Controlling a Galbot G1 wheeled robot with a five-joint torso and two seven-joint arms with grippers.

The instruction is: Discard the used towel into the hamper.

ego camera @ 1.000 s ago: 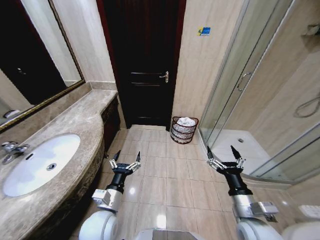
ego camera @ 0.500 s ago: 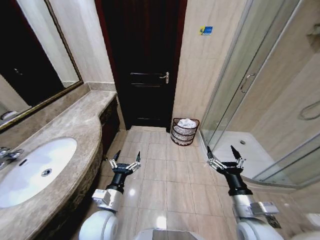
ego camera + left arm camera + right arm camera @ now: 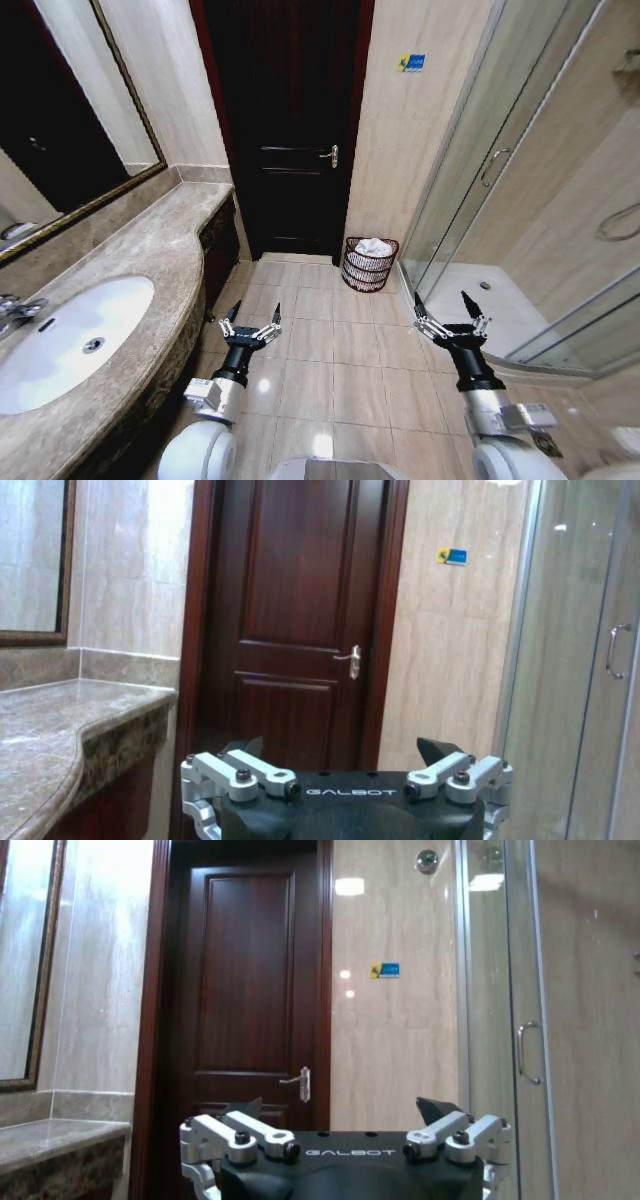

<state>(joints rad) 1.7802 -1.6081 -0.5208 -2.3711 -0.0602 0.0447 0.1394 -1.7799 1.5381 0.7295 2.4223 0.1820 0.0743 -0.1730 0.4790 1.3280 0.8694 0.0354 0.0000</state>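
Observation:
The hamper (image 3: 369, 265), a small dark wire basket, stands on the tiled floor against the far wall, between the door and the shower. A white towel (image 3: 374, 246) lies bunched in its top. My left gripper (image 3: 250, 314) is held up low in the head view, well short of the hamper, open and empty. My right gripper (image 3: 450, 308) is raised the same way to the right, open and empty. In the wrist views, the left gripper (image 3: 342, 747) and the right gripper (image 3: 342, 1107) both point toward the door with nothing between their fingers.
A marble vanity (image 3: 150, 260) with a white sink (image 3: 70, 340) runs along the left. A dark wooden door (image 3: 290, 130) is shut straight ahead. The glass shower enclosure (image 3: 510, 200) takes up the right. Tiled floor (image 3: 330, 340) lies open between me and the hamper.
The whole picture shifted between one second and half a second ago, so the camera moved; since then it holds still. Both grippers keep the same open pose.

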